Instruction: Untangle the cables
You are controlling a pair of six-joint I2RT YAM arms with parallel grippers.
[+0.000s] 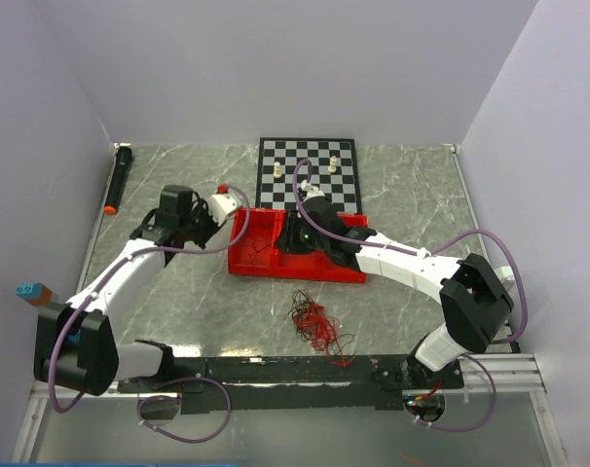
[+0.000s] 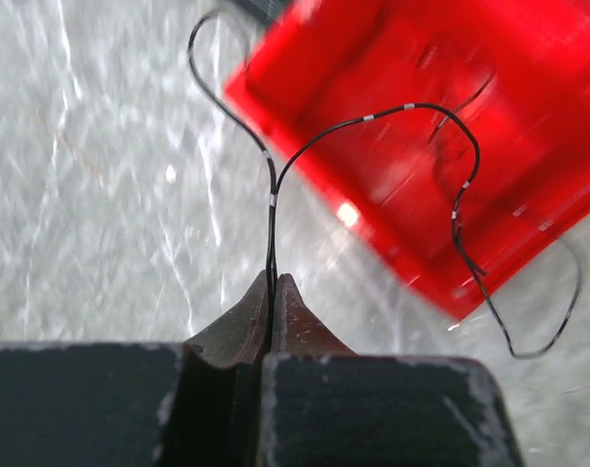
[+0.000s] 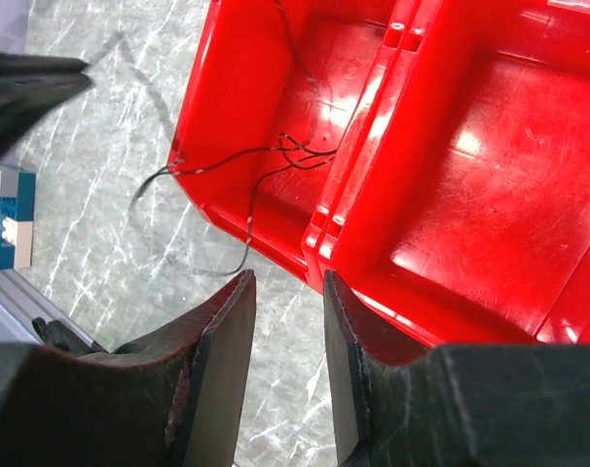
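The cables lie as a small bundle of thin red and dark wires (image 1: 315, 326) on the table in front of the red tray (image 1: 251, 261). One thin black wire (image 2: 272, 195) is pinched in my left gripper (image 2: 273, 282), which is shut at the tray's left side (image 1: 233, 205). This wire loops over the tray rim into the left compartment (image 3: 276, 156). My right gripper (image 3: 288, 282) is open and empty, hovering over the tray's rim (image 1: 293, 233).
A chessboard (image 1: 276, 151) with a few pieces lies behind the tray. A black marker with an orange tip (image 1: 118, 175) lies at the far left. Blue and white blocks (image 3: 3, 214) sit by the left arm's base. Walls close in three sides.
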